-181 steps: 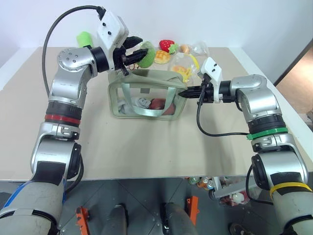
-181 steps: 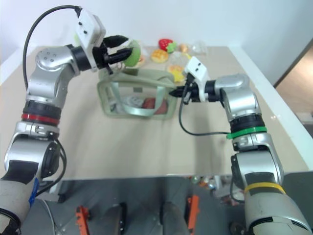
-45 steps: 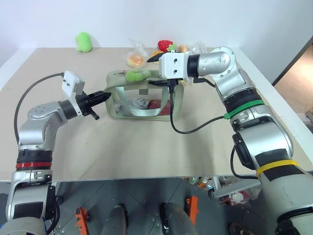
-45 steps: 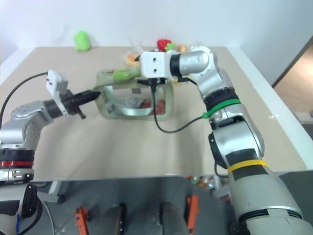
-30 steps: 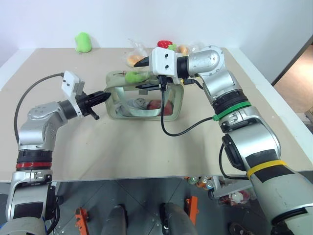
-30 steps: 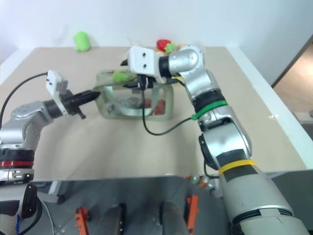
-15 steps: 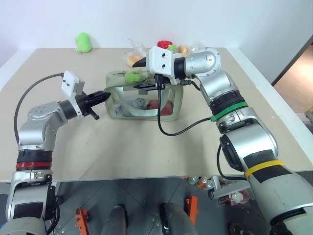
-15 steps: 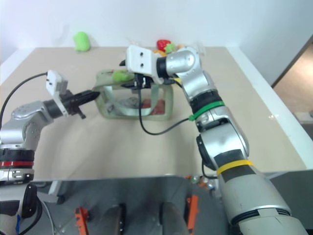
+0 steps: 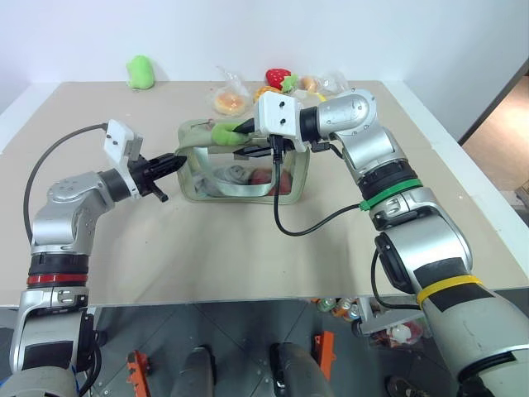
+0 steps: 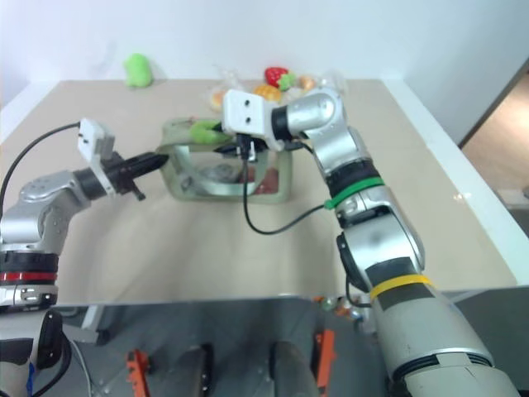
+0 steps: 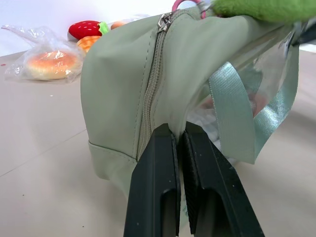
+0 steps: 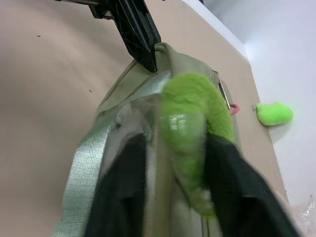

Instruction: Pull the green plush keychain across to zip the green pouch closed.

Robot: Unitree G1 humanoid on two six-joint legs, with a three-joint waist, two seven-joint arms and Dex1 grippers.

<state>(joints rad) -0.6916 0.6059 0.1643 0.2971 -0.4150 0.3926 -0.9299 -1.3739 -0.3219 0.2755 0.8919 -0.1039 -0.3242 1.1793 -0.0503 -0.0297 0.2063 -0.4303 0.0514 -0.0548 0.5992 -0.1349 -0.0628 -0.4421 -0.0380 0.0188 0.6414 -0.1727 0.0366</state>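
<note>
The green pouch [image 9: 197, 188] stands mid-table, its clear panel facing me and its strap hanging in front. The green plush keychain [image 9: 221, 131] lies on the pouch's top near the left end, joined to a pink clasp [image 12: 233, 107]. My right gripper [image 9: 244, 139] reaches in over the pouch from the right and is still part open around the plush, which shows between its fingers [image 12: 123, 187]. My left gripper [image 9: 175, 159] is level and shut on the pouch's left end, just below the zipper seam [image 11: 148, 98].
A bean-shaped green plush [image 9: 141, 72] lies at the far left of the table. Bagged toy bread [image 9: 229, 99], a toy strawberry [image 9: 281, 79] and other toy foods [image 9: 314, 83] sit behind the pouch. My right wrist's cable [image 9: 314, 222] loops over the table in front.
My right gripper's fingers have closed in on the plush keychain, having stood wide around it half a second ago. My left gripper keeps its hold on the pouch's end.
</note>
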